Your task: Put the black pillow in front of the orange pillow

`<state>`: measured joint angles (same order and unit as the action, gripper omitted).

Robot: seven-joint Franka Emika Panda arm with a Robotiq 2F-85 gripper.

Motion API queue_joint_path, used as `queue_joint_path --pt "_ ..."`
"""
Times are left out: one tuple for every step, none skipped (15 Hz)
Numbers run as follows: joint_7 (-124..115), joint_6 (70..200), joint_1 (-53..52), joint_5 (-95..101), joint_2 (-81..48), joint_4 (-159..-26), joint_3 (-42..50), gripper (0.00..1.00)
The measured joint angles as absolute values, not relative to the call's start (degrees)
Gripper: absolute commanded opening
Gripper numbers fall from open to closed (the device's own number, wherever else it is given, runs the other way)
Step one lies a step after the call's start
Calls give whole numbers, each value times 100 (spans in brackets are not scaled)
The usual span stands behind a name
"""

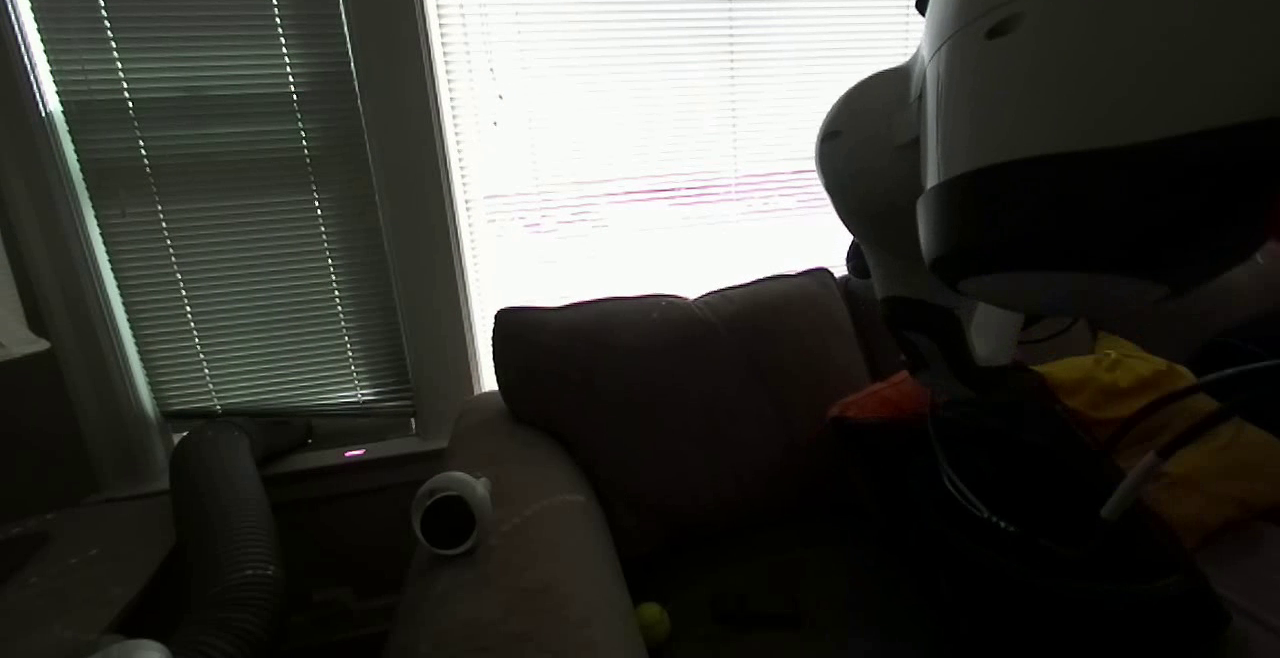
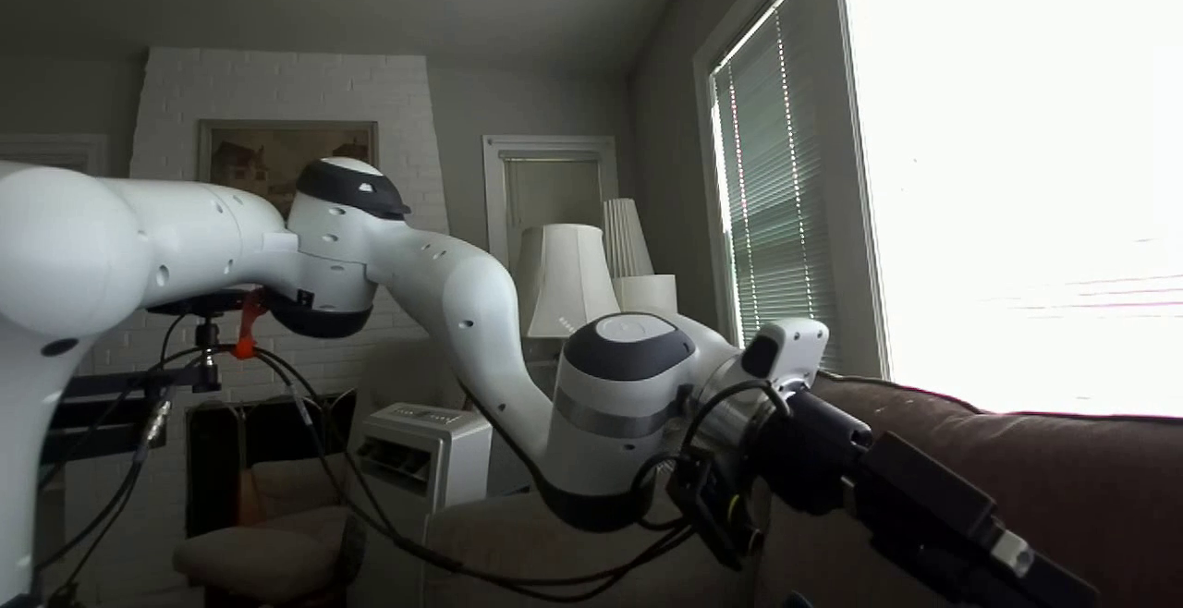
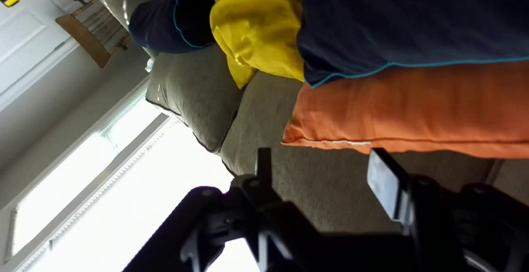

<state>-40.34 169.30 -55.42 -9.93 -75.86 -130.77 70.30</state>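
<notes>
The orange pillow [image 3: 405, 115] stands against the grey-brown sofa back in the wrist view. A corner of it shows in an exterior view [image 1: 885, 398]. The black pillow [image 3: 417, 24], dark navy-black with a teal edge here, overlaps the orange pillow's face on the camera's side. In an exterior view a dark mass lies below the orange corner, too dark to tell pillow from gripper. My gripper [image 3: 320, 152] is open, with nothing between its fingers. Its fingertips are near the orange pillow's seamed edge, with sofa fabric between them. Contact cannot be told. The gripper also shows in an exterior view [image 2: 1026, 566].
A yellow pillow [image 3: 260, 28] and another dark pillow with teal edge [image 3: 169, 28] sit beside the black one. A sofa back cushion [image 1: 680, 408] and armrest [image 1: 540, 558] stand near the arm. A white round device [image 1: 450, 513] is on the armrest. A ball [image 1: 653, 623] lies on the seat.
</notes>
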Motion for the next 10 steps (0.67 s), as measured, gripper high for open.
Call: queue_joint_path --pt "-4013 16958 -5507 -1033 -7412 -13045 7101 98" --pt "-3991 16980 -5466 -1060 -7222 -13010 7150 100" --pt "-3957 16998 -5423 -1067 -7013 -12977 7177 100" --pt "-3890 17026 -5391 -1067 -6791 -12957 7183 100" --pt "-3776 17041 -5379 -1067 -6559 -12953 7184 100" --pt "-3653 17042 -5384 -1067 -6315 -12954 7190 100" --pt "-3531 17042 -5397 -1067 -6071 -12954 7197 100" --pt "-3420 17038 -5415 -1067 -5822 -12954 7213 100" --pt "-3351 17033 -5424 -1067 -5653 -12952 7232 100" --pt "-3340 17032 -5418 -1067 -5632 -12954 7237 100"
